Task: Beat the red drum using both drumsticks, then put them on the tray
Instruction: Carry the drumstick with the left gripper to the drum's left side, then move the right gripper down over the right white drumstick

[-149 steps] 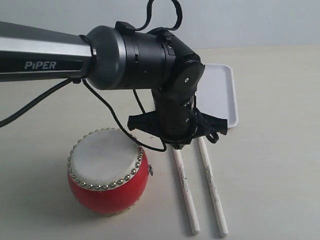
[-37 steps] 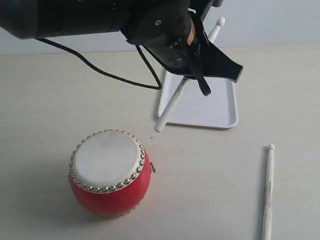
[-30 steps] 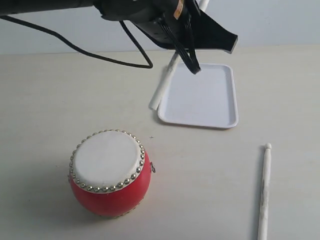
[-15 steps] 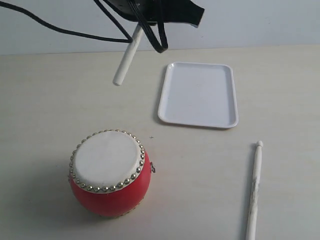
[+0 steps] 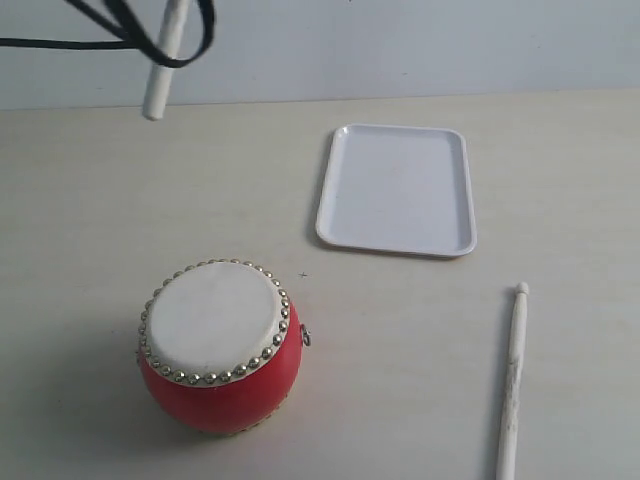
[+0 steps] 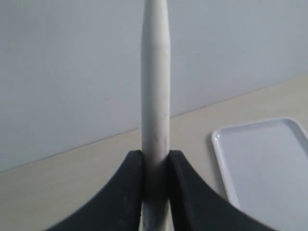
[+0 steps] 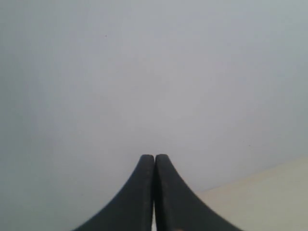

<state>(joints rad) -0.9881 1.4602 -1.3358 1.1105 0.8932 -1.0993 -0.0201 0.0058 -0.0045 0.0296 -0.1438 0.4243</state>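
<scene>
A plain pale grey wall (image 5: 400, 50) backs a matte cream table (image 5: 80, 220) that fills most of the exterior view. The white tray (image 5: 400, 185) lies flat toward the far side of the table, right of centre, with its long side running away from the camera. The red drum (image 5: 215, 345) stands upright, nearer and to the left, well apart from the tray. One stick (image 5: 512, 385) lies on the table at near right, knob toward the tray, its other end running off the picture's edge. The other stick (image 6: 155, 96) is high at far left, above the table, clamped between the left gripper's (image 6: 155, 161) jaws beside a black cable (image 5: 150, 45). The right gripper's (image 7: 154, 161) jaws are pressed together, facing the wall.
</scene>
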